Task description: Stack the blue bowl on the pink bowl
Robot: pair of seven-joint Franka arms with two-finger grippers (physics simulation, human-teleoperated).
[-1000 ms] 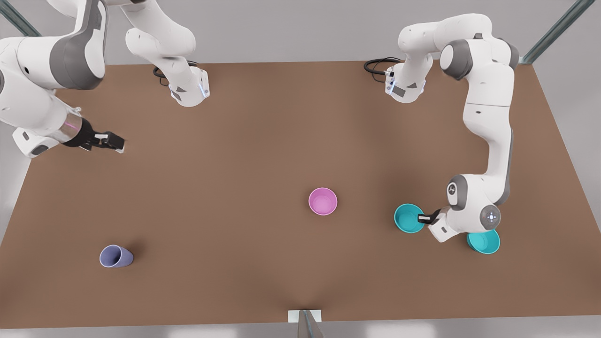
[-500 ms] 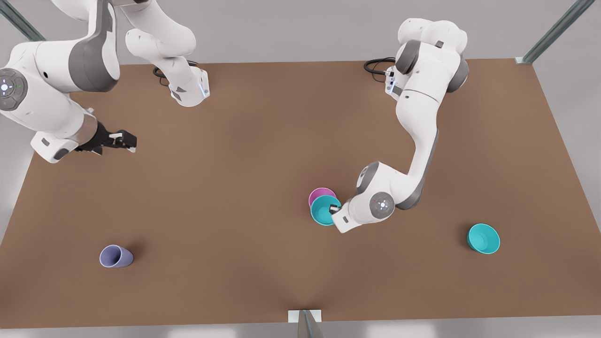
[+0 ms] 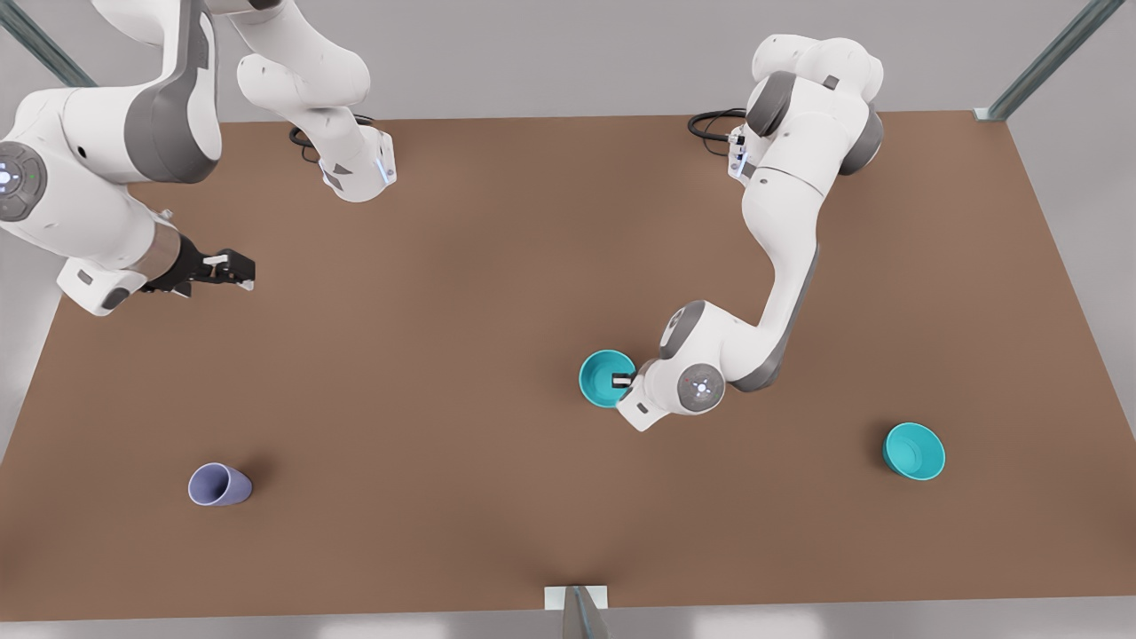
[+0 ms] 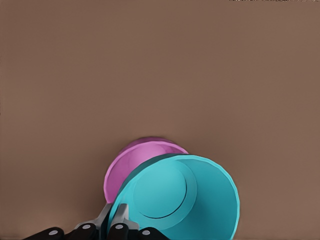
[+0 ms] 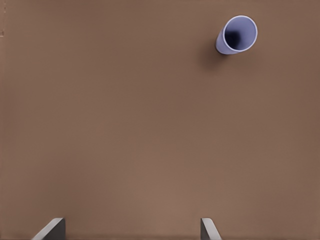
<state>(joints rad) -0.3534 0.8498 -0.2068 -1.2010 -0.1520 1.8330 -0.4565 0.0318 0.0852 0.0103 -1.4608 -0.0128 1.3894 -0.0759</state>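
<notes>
Front view: left gripper (image 3: 624, 382) pinches the blue bowl (image 3: 604, 377) by its rim, keeping it centred over the pink bowl (image 4: 131, 165).
Right gripper (image 3: 232, 268): waits far left, fingers parted, nothing held.

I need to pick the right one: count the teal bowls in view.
2. One blue bowl is clamped at its rim by the left gripper over the pink bowl; the other teal bowl sits alone toward the front view's right.

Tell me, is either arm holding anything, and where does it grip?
The left end effector pinches the blue bowl by its rim, above the pink bowl. The right end effector waits open, holding nothing.
</notes>
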